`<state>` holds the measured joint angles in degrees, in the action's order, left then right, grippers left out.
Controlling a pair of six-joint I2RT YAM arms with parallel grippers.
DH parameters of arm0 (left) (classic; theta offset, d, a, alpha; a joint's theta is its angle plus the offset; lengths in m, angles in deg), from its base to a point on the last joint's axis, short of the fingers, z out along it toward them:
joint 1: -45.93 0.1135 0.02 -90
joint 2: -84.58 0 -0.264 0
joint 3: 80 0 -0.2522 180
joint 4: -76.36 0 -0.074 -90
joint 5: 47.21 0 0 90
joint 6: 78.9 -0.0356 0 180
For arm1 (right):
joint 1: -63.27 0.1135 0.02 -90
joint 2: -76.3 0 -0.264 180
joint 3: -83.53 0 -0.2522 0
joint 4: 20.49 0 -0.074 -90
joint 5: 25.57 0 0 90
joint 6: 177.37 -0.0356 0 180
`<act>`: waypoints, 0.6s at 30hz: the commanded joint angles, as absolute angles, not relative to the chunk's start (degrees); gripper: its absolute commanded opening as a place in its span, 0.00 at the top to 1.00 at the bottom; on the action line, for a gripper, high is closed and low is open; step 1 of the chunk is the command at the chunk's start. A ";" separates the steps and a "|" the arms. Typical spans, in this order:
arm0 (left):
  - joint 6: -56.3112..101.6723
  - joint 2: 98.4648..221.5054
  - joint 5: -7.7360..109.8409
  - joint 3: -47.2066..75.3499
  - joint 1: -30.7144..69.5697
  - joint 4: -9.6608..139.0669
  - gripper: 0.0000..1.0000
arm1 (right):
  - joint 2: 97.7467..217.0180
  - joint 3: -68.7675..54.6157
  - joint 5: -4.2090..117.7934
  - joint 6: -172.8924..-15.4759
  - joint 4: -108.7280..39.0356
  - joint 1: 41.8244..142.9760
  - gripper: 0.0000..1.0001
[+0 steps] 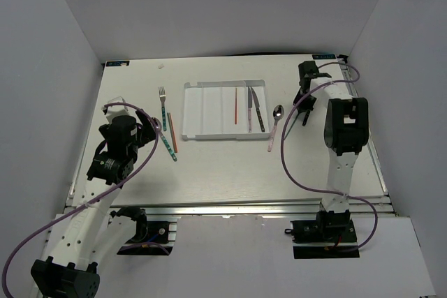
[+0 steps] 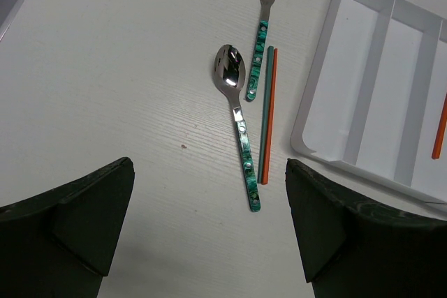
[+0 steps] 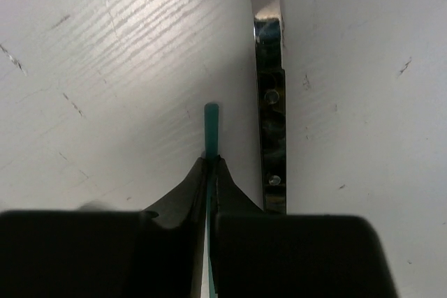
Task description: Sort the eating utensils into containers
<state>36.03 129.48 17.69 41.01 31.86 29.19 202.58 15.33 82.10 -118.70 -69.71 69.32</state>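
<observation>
Teal in colour, a chopstick (image 3: 211,120) is pinched between the closed fingers of the right gripper (image 3: 211,165) at the far right of the table (image 3: 105,68), just beside a dark-handled utensil (image 3: 271,137). The left gripper (image 2: 209,193) is held spread and empty above a teal-handled spoon (image 2: 237,120), a fork (image 2: 264,19) and two chopsticks (image 2: 266,113) left of the white tray (image 1: 202,109), in which an orange chopstick (image 1: 235,105) is laid.

- I see a white table (image 1: 230,172) with faint wood grain, evenly lit.
- Closing it in, all plain white: left wall (image 1: 42,68), back wall (image 1: 223,5), right wall (image 1: 412,68).
- An aluminium rail (image 1: 230,209) runs along its near edge.
</observation>
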 commanded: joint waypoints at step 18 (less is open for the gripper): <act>36.41 129.93 16.16 40.89 31.51 28.50 0.02 | 196.16 30.12 71.20 -114.44 -70.11 83.74 1.00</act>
